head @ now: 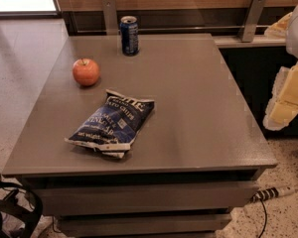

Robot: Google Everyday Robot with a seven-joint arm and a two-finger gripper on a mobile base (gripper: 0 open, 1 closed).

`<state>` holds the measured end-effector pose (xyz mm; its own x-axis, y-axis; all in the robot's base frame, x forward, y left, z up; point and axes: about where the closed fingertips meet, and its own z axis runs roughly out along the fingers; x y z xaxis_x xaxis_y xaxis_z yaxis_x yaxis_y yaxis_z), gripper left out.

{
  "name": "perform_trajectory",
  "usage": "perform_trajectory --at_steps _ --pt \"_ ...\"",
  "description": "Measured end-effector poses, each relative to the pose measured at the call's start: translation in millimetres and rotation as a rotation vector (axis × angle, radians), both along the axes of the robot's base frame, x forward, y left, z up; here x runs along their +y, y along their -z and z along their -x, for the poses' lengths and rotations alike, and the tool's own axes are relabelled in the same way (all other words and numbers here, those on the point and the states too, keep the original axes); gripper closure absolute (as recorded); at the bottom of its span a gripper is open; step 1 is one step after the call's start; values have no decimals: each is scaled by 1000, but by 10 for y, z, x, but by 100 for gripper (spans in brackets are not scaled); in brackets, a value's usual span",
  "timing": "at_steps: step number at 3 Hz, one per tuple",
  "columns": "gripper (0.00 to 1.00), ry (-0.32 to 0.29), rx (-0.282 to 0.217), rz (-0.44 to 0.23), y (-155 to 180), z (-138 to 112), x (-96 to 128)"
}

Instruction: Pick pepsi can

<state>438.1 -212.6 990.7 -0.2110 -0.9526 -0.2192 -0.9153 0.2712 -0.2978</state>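
The pepsi can [129,35] is a dark blue can with a silver top rim. It stands upright at the far edge of the grey table [198,113], left of centre. My gripper [284,105] shows as white and pale yellow parts at the right edge of the view, beyond the table's right side. It is well to the right of the can and nearer to me, touching nothing.
A red apple [86,72] sits on the table's left side, in front of the can. A flat dark blue chip bag [111,124] lies nearer the front. A wood-panelled wall with metal brackets [109,14] runs behind the table. A black bag [12,212] lies on the floor at the lower left.
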Motion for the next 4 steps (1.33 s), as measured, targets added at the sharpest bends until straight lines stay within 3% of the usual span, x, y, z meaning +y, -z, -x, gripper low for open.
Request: perform_trajectory --at_steps 1,2,3,4 --pt "0 4 -6 -5 -3 -21 -11" --pt "0 54 -64 -64 -33 -251 -133" --pt "0 107 -186 -253 -31 -812 -101" --pt "0 108 -309 -444 -157 -1377 107"
